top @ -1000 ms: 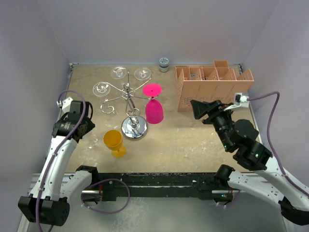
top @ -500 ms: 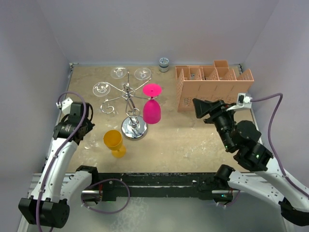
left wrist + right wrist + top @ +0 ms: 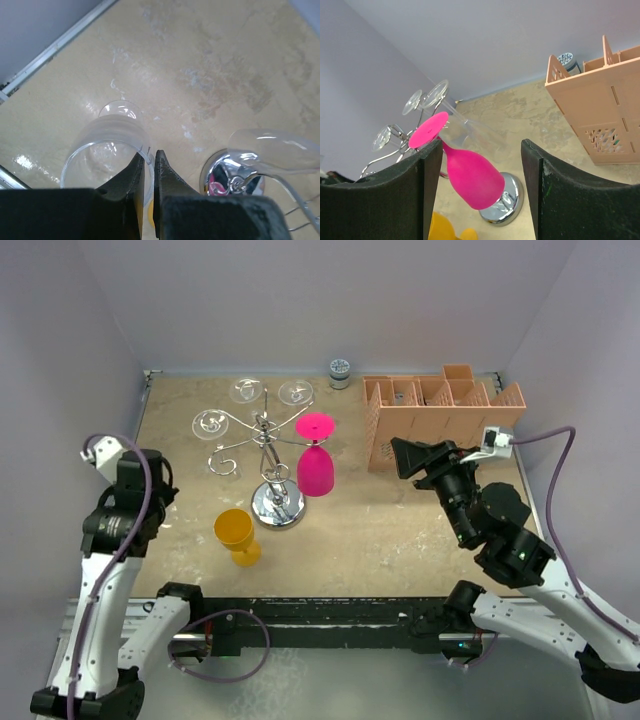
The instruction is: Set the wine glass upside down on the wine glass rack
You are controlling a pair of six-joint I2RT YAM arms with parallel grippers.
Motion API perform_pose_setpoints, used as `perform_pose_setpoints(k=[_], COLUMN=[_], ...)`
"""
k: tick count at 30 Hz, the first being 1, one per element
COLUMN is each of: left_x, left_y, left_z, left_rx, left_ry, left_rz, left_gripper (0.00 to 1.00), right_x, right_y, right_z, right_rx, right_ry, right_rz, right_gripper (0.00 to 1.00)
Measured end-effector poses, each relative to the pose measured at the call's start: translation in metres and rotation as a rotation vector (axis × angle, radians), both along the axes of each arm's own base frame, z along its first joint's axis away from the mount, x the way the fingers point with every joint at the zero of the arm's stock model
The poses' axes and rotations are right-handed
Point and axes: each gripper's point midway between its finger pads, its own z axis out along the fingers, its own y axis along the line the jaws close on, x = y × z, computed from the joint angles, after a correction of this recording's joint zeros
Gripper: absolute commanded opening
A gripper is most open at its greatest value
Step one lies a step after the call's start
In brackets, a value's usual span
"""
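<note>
Left gripper (image 3: 148, 159): jaws have just pressed together and now pinch the rim wall of the clear wine glass (image 3: 107, 145). The arm has pulled back toward the table's left edge, and the glass goes with it, mouth toward the wrist.

Judgement: grasp made; inverting and hanging remain.

Wine glass rack (image 3: 272, 490) stands mid-table, well apart; a pink glass (image 3: 318, 468) already hangs there.

Right gripper (image 3: 481, 150): spread wide, empty.

Pale lavender walls (image 3: 300, 300) enclose a mottled tan tabletop (image 3: 400, 530) (scuffed white in patches) under soft, even light.
</note>
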Motion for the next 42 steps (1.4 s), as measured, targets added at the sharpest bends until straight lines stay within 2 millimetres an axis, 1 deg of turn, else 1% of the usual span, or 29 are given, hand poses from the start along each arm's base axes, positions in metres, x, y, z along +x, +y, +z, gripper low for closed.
perform_pose_setpoints(k=[3, 5, 6, 7, 8, 10, 11, 14, 17, 19, 23, 26, 29, 31, 35, 38, 40, 42], left_x=[-0.006, -0.01, -0.011, -0.015, -0.02, -0.026, -0.033, -0.048, -0.063, -0.067, -0.061, -0.052, -0.042, -0.034, -0.013, 0.007, 0.021, 0.031], left_y=[0.005, 0.008, 0.009, 0.011, 0.014, 0.017, 0.021, 0.025, 0.021, 0.012, -0.014, -0.04, -0.065, -0.082, -0.11, -0.128, -0.137, -0.141], left_z=[0.037, 0.068, 0.08, 0.096, 0.117, 0.142, 0.163, 0.215, 0.262, 0.284, 0.311, 0.333, 0.349, 0.355, 0.355, 0.35, 0.343, 0.337], left_rx=[0.005, 0.009, 0.009, 0.011, 0.016, 0.026, 0.035, 0.043, 0.015, -0.015, -0.082, -0.176, -0.293, -0.387, -0.578, -0.724, -0.812, -0.882], left_ry=[-0.096, -0.174, -0.205, -0.243, -0.296, -0.357, -0.407, -0.547, -0.707, -0.793, -0.903, -0.996, -1.078, -1.118, -1.153, -1.158, -1.159, -1.161], left_rz=[0.018, 0.028, 0.032, 0.037, 0.046, 0.054, 0.062, 0.067, 0.033, -0.016, -0.153, -0.274, -0.379, -0.449, -0.559, -0.629, -0.657, -0.669], left_gripper=[0.0, 0.0, 0.0, 0.0, 0.0, 0.0, 0.0, 0.0, 0.0, 0.0, 0.0, 0.0, 0.0, 0.0, 0.0, 0.0, 0.0, 0.0], right_x=[0.0, 0.0, 0.0, -0.001, -0.001, -0.001, -0.002, -0.002, -0.002, -0.002, -0.003, -0.004, -0.005, -0.008, -0.01, -0.009, -0.009, -0.008], right_y=[0.001, 0.002, 0.003, 0.005, 0.006, 0.009, 0.012, 0.019, 0.028, 0.034, 0.048, 0.059, 0.068, 0.073, 0.081, 0.093, 0.101, 0.109], right_z=[0.002, 0.004, 0.004, 0.005, 0.006, 0.009, 0.011, 0.014, 0.02, 0.023, 0.03, 0.036, 0.044, 0.055, 0.07, 0.075, 0.076, 0.078], right_rx=[0.008, 0.013, 0.014, 0.017, 0.02, 0.025, 0.03, 0.04, 0.057, 0.072, 0.109, 0.145, 0.191, 0.246, 0.319, 0.349, 0.369, 0.401], right_ry=[-0.006, -0.01, -0.012, -0.015, -0.017, -0.022, -0.028, -0.038, -0.052, -0.061, -0.078, -0.089, -0.101, -0.121, -0.157, -0.172, -0.173, -0.168], right_rz=[0.002, 0.007, 0.012, 0.024, 0.029, 0.042, 0.055, 0.083, 0.115, 0.139, 0.194, 0.237, 0.275, 0.306, 0.349, 0.388, 0.418, 0.445], right_gripper=[0.66, 0.67, 0.67, 0.68, 0.68, 0.68, 0.69, 0.69, 0.69, 0.69, 0.69, 0.68, 0.68, 0.67, 0.66, 0.65, 0.65, 0.65])
